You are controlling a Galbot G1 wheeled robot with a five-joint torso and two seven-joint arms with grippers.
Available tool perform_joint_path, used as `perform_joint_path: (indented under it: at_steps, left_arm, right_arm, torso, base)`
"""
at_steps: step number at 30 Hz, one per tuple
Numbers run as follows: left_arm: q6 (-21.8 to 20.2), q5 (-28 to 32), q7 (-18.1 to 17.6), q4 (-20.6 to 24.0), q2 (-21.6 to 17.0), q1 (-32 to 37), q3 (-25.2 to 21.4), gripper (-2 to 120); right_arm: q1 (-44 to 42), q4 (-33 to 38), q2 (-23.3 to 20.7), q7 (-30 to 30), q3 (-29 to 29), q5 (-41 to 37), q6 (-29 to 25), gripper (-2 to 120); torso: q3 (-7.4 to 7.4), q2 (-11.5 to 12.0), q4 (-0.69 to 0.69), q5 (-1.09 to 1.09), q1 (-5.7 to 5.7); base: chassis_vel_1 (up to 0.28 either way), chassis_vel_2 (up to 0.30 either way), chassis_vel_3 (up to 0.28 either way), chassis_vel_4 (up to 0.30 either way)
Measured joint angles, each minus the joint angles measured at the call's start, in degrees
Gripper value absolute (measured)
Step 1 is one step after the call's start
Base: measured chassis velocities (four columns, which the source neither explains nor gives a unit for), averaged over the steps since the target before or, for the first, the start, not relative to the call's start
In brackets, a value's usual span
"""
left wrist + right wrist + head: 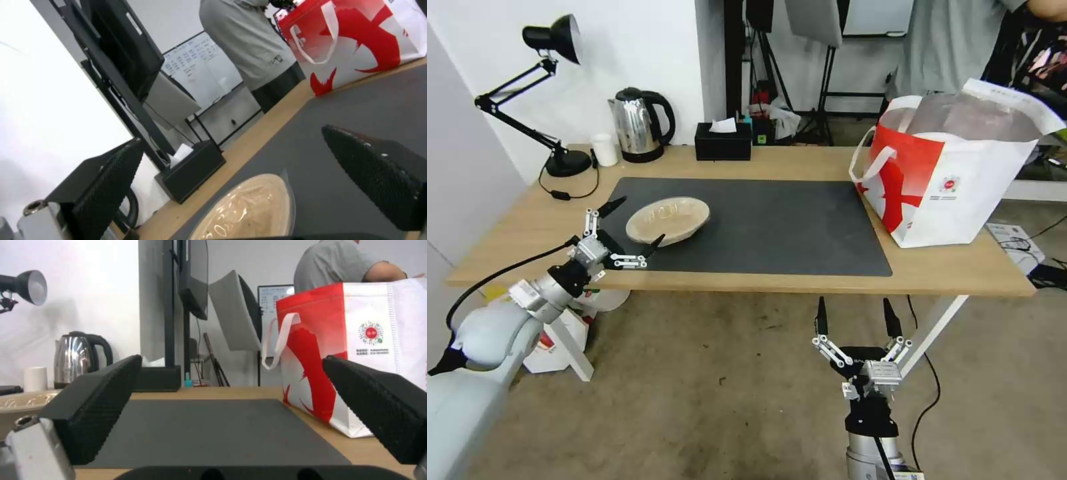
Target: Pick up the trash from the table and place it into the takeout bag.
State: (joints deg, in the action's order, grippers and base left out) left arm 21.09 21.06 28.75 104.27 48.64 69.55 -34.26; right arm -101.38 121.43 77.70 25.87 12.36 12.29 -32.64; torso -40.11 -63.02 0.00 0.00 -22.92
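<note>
A shallow beige oval bowl, the trash, rests on the left part of the dark grey mat on the light-wood table. My left gripper is open well above the table, short of the bowl. In the left wrist view the bowl lies beyond the open fingers. The takeout bag, white with a red side panel and loop handle, stands open at the table's right end. My right gripper is open above table height, in front of the table's front edge, facing the bag.
A steel kettle, a small white cup, a black desk lamp and a black tissue box line the table's back edge. A person in a grey shirt stands behind the bag. White bags sit on the floor under the table's left end.
</note>
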Motion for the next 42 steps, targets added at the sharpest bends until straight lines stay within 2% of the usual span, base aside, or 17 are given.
perform_joint_path:
  at_steps: [12, 28, 42]
  left_arm:
    - [-0.6, 0.0, 1.4, -0.9, -0.2, 0.3, -0.9, 100]
    - [-2.0, 1.6, 3.1, -5.4, -2.4, -0.9, -1.1, 100]
    - [-2.8, 2.8, 3.2, -7.2, -4.6, -3.7, 2.0, 100]
  right_arm:
    - [0.0, 0.0, 0.0, 0.0, 0.0, 0.0, 0.0, 100]
    - [0.0, 0.0, 0.0, 0.0, 0.0, 0.0, 0.0, 100]
    - [0.0, 0.0, 0.0, 0.0, 0.0, 0.0, 0.0, 100]
  torso:
    - [0.01, 0.0, 0.0, 0.0, 0.0]
    - [0.0, 0.0, 0.0, 0.0, 0.0]
    - [0.0, 0.0, 0.0, 0.0, 0.0]
  base:
    - [0.0, 0.0, 0.0, 0.0]
    - [0.0, 0.0, 0.0, 0.0]
    - [0.0, 0.0, 0.0, 0.0]
